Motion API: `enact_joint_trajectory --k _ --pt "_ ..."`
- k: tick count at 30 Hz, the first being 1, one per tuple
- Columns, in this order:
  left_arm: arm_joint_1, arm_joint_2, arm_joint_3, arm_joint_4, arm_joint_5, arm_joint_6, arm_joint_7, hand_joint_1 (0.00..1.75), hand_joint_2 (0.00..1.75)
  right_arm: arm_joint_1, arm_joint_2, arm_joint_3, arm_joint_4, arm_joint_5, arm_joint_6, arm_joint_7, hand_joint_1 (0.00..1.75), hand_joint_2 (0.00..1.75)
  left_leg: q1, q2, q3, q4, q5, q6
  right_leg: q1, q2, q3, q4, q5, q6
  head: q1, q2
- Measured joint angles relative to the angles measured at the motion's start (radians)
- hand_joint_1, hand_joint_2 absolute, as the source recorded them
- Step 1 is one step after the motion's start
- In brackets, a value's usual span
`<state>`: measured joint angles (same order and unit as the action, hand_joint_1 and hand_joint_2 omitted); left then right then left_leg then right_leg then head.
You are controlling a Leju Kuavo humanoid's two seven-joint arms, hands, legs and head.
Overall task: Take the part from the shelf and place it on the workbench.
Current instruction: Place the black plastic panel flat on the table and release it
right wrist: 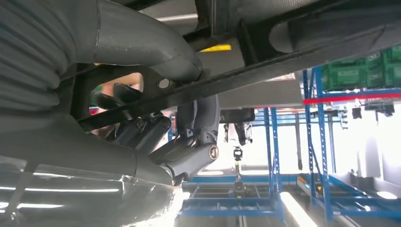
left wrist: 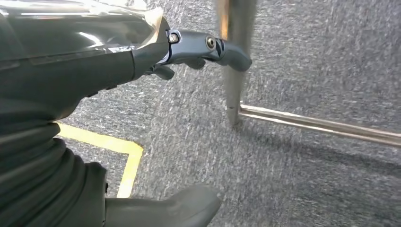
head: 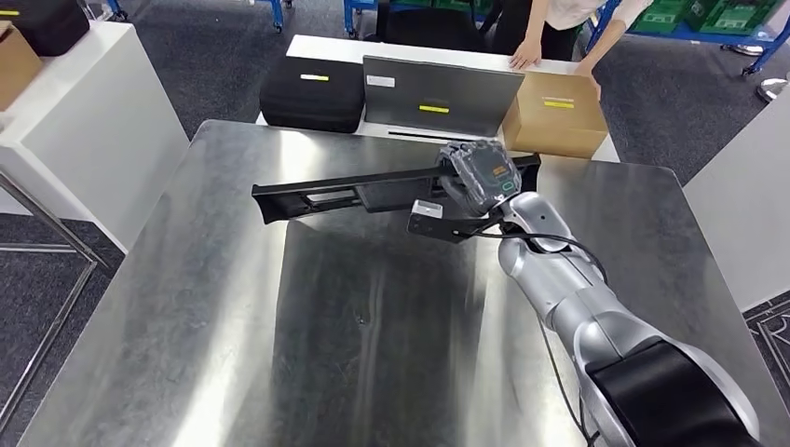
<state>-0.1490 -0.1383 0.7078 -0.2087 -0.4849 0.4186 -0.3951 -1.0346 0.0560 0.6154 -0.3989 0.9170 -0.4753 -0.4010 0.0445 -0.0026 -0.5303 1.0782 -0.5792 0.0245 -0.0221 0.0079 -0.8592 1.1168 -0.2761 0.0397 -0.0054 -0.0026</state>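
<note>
The part [head: 326, 194] is a long black bar-shaped frame lying crosswise over the far half of the steel workbench [head: 279, 354]. My right hand [head: 480, 177] grips it near its right end, with the silver arm reaching in from the lower right. In the right wrist view the fingers [right wrist: 156, 137] wrap around the black bar [right wrist: 283, 61]. I cannot tell whether the part touches the bench top. My left hand [left wrist: 85, 71] hangs over the carpet floor, its thumb [left wrist: 165, 208] and fingers [left wrist: 208, 47] apart and holding nothing.
Behind the bench a white table carries a black case [head: 310, 91], a grey panel [head: 438, 93] and a cardboard box [head: 554, 114], with a person [head: 559, 28] leaning on it. A white counter [head: 84, 112] stands left. Metal frame bars [left wrist: 312, 124] and a yellow line [left wrist: 108, 144] cross the floor.
</note>
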Motion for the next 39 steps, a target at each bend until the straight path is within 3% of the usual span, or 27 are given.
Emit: enact_joint_trajectory --k 2,3,4,7,9,11,15,17,19,21,24,28,30,32,34,35,37,39 --pt "0.001 0.002 0.001 0.000 0.000 -0.003 0.003 0.00 1.75 0.002 -0.001 0.002 0.002 0.000 0.002 0.000 1.75 1.75 -0.004 -0.004 0.012 -0.017 -0.001 0.002 0.002 -0.002 -0.067 0.122 -0.036 -0.006 0.000 0.000" --pt "0.001 0.003 0.001 0.000 0.001 -0.005 0.004 0.00 1.75 0.004 -0.003 0.002 0.003 0.000 0.003 0.000 1.75 1.75 -0.006 -0.009 0.015 -0.024 -0.002 0.002 0.003 -0.002 -0.087 0.146 -0.039 -0.006 0.000 0.000" --pt "-0.001 0.004 0.001 0.000 0.001 -0.006 0.005 0.00 1.75 0.005 -0.005 0.002 0.004 0.000 0.003 0.000 1.75 1.75 -0.008 -0.015 0.016 -0.030 -0.002 0.003 0.004 -0.002 -0.090 0.132 -0.029 -0.005 0.000 0.000" --pt "-0.007 0.003 0.001 0.000 0.009 -0.023 -0.010 0.00 1.75 0.001 -0.010 0.003 0.006 -0.002 0.004 0.000 1.75 1.75 -0.013 -0.039 0.020 -0.046 -0.005 0.002 0.011 -0.012 0.000 -0.081 0.035 -0.005 0.000 0.000" --pt "-0.005 0.003 0.004 0.000 0.019 -0.047 -0.027 0.00 1.75 -0.006 -0.007 0.003 0.005 -0.004 0.003 0.000 1.75 1.75 -0.019 -0.049 0.021 -0.055 -0.016 -0.003 0.026 -0.018 0.041 -0.159 0.042 -0.011 0.000 0.000" --pt "0.005 0.005 0.006 0.000 0.021 -0.053 -0.028 0.00 1.75 -0.011 0.002 0.005 0.005 -0.007 0.003 -0.002 1.75 1.75 -0.024 -0.045 0.027 -0.069 -0.026 -0.006 0.035 -0.012 0.048 -0.162 0.026 -0.018 0.001 0.000" --pt "0.019 0.009 0.007 0.000 0.017 -0.050 -0.025 0.00 1.75 -0.011 0.011 0.006 0.003 -0.008 0.003 -0.004 1.75 1.75 -0.020 -0.024 0.033 -0.068 -0.018 -0.013 0.004 -0.003 0.068 -0.187 0.017 -0.027 -0.002 0.000" --pt "0.021 0.010 0.007 0.000 0.016 -0.050 -0.025 0.00 1.75 -0.012 0.011 0.006 0.003 -0.008 0.003 -0.004 1.75 1.75 -0.020 -0.019 0.028 -0.059 -0.024 -0.014 0.004 0.001 0.070 -0.189 0.017 -0.029 -0.003 0.000" --pt "0.020 0.012 0.008 0.000 0.015 -0.046 -0.024 0.00 1.75 -0.011 0.011 0.008 0.005 -0.008 0.005 -0.004 1.75 1.75 -0.021 -0.008 -0.044 0.073 -0.099 -0.015 0.015 0.007 0.072 -0.189 0.036 -0.049 -0.005 0.000" --pt "0.012 0.012 0.008 0.000 0.014 -0.041 -0.022 0.00 1.75 -0.011 0.010 0.010 0.008 -0.008 0.007 -0.004 1.75 1.75 -0.021 -0.002 -0.066 0.127 -0.135 -0.009 0.028 0.011 0.061 -0.178 0.070 -0.063 -0.007 0.000" --pt "0.003 0.011 0.008 0.000 0.010 -0.040 -0.023 0.00 1.75 -0.014 0.009 0.012 0.009 -0.008 0.008 -0.001 1.75 1.75 -0.028 -0.005 -0.010 0.029 -0.075 0.010 0.038 0.015 0.031 -0.138 0.087 -0.048 -0.005 0.000" --pt "-0.005 0.010 0.008 0.000 0.002 -0.040 -0.026 0.00 1.75 -0.012 0.004 0.013 0.010 -0.009 0.008 0.005 1.75 1.75 -0.031 0.007 -0.006 0.019 -0.027 0.034 0.039 0.016 0.025 -0.127 0.088 -0.025 -0.006 0.000" --pt "-0.009 0.008 0.008 0.000 0.000 -0.041 -0.026 0.00 1.75 -0.014 -0.005 0.013 0.011 -0.011 0.007 0.005 1.75 1.75 -0.025 0.013 0.000 0.010 -0.009 0.038 0.034 0.011 -0.006 -0.056 0.042 -0.024 0.001 0.000" --pt "-0.009 0.006 0.008 0.000 -0.001 -0.042 -0.026 0.00 1.75 -0.012 -0.010 0.013 0.012 -0.012 0.007 0.005 1.75 1.75 -0.024 0.016 0.002 0.006 -0.006 0.038 0.025 0.008 -0.054 0.081 -0.027 -0.024 0.006 0.000" --pt "-0.008 0.005 0.008 0.000 -0.002 -0.043 -0.026 0.00 1.75 -0.004 -0.014 0.013 0.015 -0.013 0.007 0.005 1.75 1.75 -0.021 0.018 0.003 0.006 -0.008 0.034 0.013 0.005 -0.069 0.156 -0.058 -0.014 0.006 0.000" --pt "-0.006 0.006 0.008 0.000 -0.002 -0.044 -0.026 0.00 1.75 0.000 -0.015 0.013 0.016 -0.014 0.007 0.005 1.75 1.75 -0.018 0.017 0.004 0.006 -0.011 0.029 0.007 0.003 -0.051 0.136 -0.054 -0.004 0.006 0.000" --pt "-0.001 0.007 0.008 0.000 -0.004 -0.046 -0.027 0.00 1.75 0.003 -0.019 0.013 0.018 -0.014 0.007 0.005 1.75 1.75 -0.012 0.016 0.005 0.003 -0.018 0.017 -0.001 -0.003 0.015 0.020 -0.034 0.015 0.006 0.000" --pt "0.003 0.008 0.007 0.000 -0.006 -0.046 -0.027 0.00 1.75 0.001 -0.021 0.013 0.018 -0.014 0.007 0.006 1.75 1.75 -0.012 0.018 0.000 -0.007 -0.022 0.002 0.006 -0.002 0.061 -0.063 -0.029 0.018 0.006 0.000"
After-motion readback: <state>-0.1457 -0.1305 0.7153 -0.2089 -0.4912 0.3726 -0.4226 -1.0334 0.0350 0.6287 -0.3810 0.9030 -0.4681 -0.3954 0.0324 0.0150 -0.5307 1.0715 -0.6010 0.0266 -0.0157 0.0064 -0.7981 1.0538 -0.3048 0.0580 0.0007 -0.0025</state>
